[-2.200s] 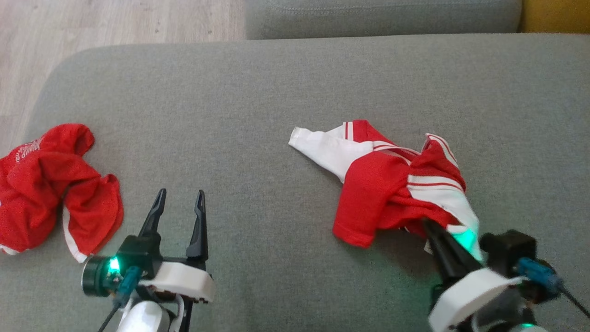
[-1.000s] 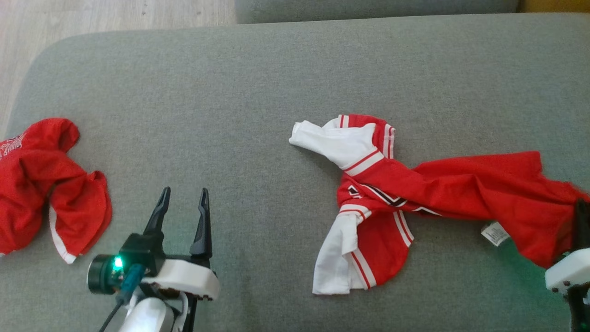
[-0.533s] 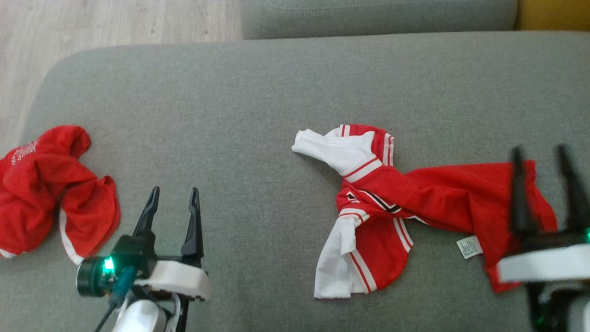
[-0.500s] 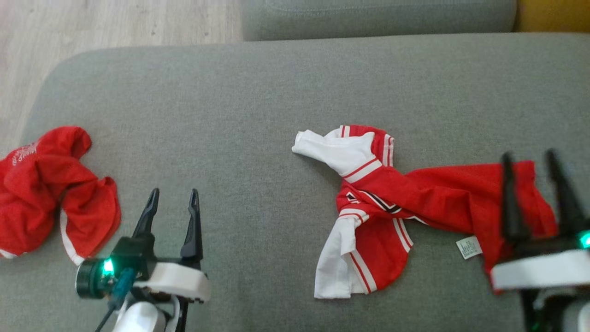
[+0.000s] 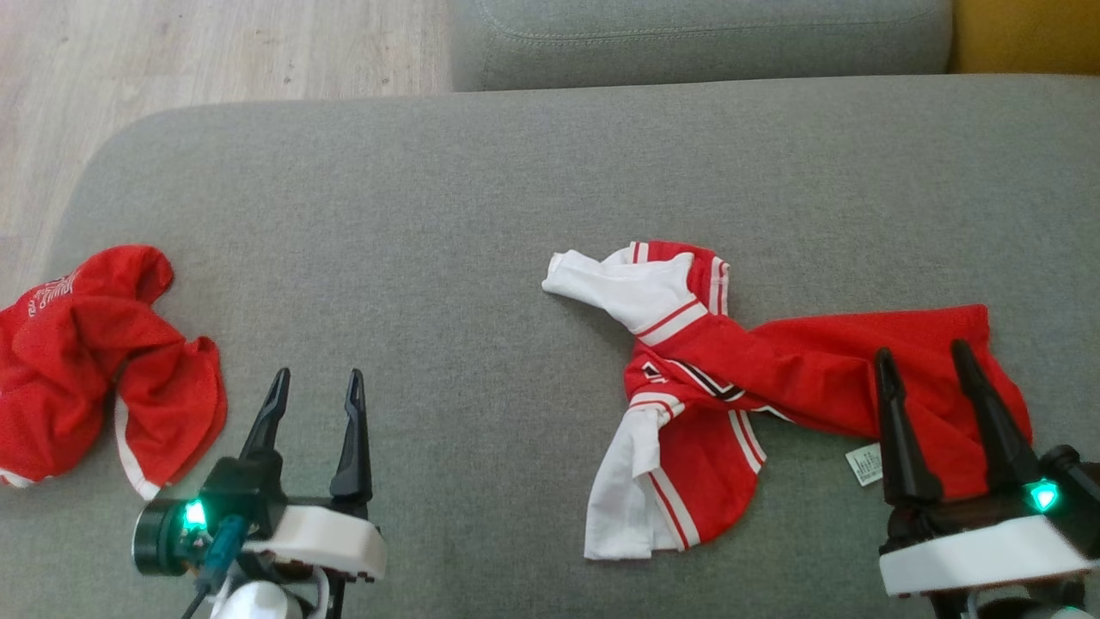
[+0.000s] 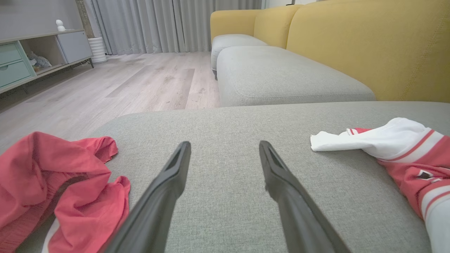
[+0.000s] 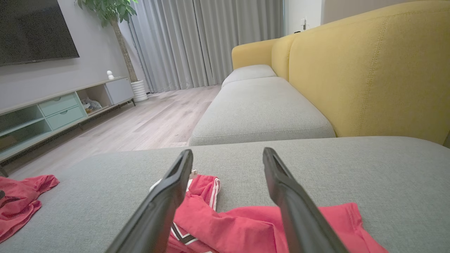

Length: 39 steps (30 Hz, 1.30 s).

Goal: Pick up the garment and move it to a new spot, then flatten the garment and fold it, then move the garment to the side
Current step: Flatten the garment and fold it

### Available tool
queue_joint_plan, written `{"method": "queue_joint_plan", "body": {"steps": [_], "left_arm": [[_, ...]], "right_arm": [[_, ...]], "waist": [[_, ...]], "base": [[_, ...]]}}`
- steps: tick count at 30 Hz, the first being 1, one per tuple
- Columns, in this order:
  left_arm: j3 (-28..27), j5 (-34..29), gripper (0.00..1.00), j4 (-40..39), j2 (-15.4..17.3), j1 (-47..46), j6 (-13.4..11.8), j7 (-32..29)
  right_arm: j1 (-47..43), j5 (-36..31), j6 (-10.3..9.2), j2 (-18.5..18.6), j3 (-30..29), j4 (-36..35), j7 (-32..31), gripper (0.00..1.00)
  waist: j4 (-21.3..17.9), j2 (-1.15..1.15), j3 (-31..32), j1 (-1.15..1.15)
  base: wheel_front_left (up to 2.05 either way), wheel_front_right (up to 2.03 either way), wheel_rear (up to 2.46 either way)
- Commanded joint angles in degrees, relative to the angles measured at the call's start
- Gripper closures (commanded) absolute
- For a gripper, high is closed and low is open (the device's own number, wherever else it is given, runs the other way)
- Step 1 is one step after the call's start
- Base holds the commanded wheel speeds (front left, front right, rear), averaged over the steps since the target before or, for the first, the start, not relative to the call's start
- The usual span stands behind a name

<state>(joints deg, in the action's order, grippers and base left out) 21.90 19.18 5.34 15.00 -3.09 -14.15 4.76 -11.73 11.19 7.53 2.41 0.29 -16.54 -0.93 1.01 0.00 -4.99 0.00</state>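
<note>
Red and white, the shirt (image 5: 773, 378) lies twisted on the grey couch cushion (image 5: 412, 198), right of its middle. My right gripper (image 5: 919, 351) hovers over its red end, fingers spread wide and empty. My left gripper (image 5: 318, 375) is wide too, holding nothing, near another red garment (image 5: 94, 378).

White wrists (image 5: 322, 537), black tapered fingers (image 5: 351, 438), green lights (image 5: 193, 514).

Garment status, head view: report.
Both open: left gripper empty, right gripper above garment. Garment twisted on cushion, unflattened. Other red garment far left, apart.
</note>
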Motion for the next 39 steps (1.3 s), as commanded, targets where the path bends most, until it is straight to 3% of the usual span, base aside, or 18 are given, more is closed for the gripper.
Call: {"method": "queue_joint_plan", "body": {"steps": [1, 5, 12, 20, 21, 22, 27, 33, 39], "left_arm": [[-2.4, 0.1, 0.00, -1.9, 1.2, -1.2, -0.4, 0.0], [-2.2, 0.1, 0.00, -2.2, 1.2, -1.3, -0.5, -0.1], [-1.4, 0.1, 0.00, -2.2, 0.4, -2.6, -0.3, 0.3], [-1.1, 0.4, 0.00, -1.1, 0.0, -3.9, -0.2, 1.0], [-1.1, 0.5, 0.00, -0.8, 0.0, -4.2, -0.1, 1.2], [-1.0, 0.5, 0.00, -0.7, -0.1, -4.3, -0.1, 1.2], [-0.9, 0.6, 0.00, -0.2, -0.1, -4.9, -0.1, 1.5], [-0.9, 0.9, 0.00, 0.3, 0.0, -5.0, -0.1, 1.8], [-0.5, 1.0, 0.00, 0.4, -0.2, -5.5, -0.1, 2.0]], "right_arm": [[1.5, 0.4, -0.04, 0.5, 1.6, -2.1, 0.5, 0.00], [0.6, 0.7, -0.04, 0.5, 0.6, 0.0, -1.8, 0.00], [-3.8, 0.5, -0.04, 0.5, -5.7, 11.8, -11.2, 0.00], [-1.4, -0.4, -0.04, 0.5, -8.0, 19.1, -13.9, 0.00], [-0.7, -0.6, -0.04, 0.5, -8.4, 20.6, -14.5, 0.40], [-0.3, -0.7, -0.04, 0.5, -8.6, 21.2, -14.9, 1.00], [1.8, -0.9, -0.04, 0.5, -9.8, 20.3, -14.5, 1.00], [4.2, -2.2, -0.04, 0.5, -11.3, 12.1, -13.7, 1.00], [11.8, -3.6, -0.04, 5.3, -12.7, 3.6, -17.5, 1.00]], "waist": [[0.0, 0.00, 0.0, 0.00], [0.1, 0.00, -0.4, 0.00], [0.6, 0.00, -2.5, 0.00], [-0.1, 0.00, -4.4, 0.00], [-0.2, 0.00, -4.6, 0.00], [-0.2, 0.00, -4.7, 0.00], [-0.4, 0.00, -4.9, 0.00], [-0.6, 0.00, -4.6, 0.00], [-0.3, 0.00, -4.7, 0.00]], "base": [[0.00, 0.00, 0.00], [0.00, 0.00, 0.00], [0.00, 0.00, 0.00], [0.00, 0.00, 0.00], [0.00, 0.00, 0.00], [0.00, 0.00, 0.00], [0.00, 0.00, 0.00], [0.00, 0.00, 0.00], [0.00, 0.00, 0.00]]}}
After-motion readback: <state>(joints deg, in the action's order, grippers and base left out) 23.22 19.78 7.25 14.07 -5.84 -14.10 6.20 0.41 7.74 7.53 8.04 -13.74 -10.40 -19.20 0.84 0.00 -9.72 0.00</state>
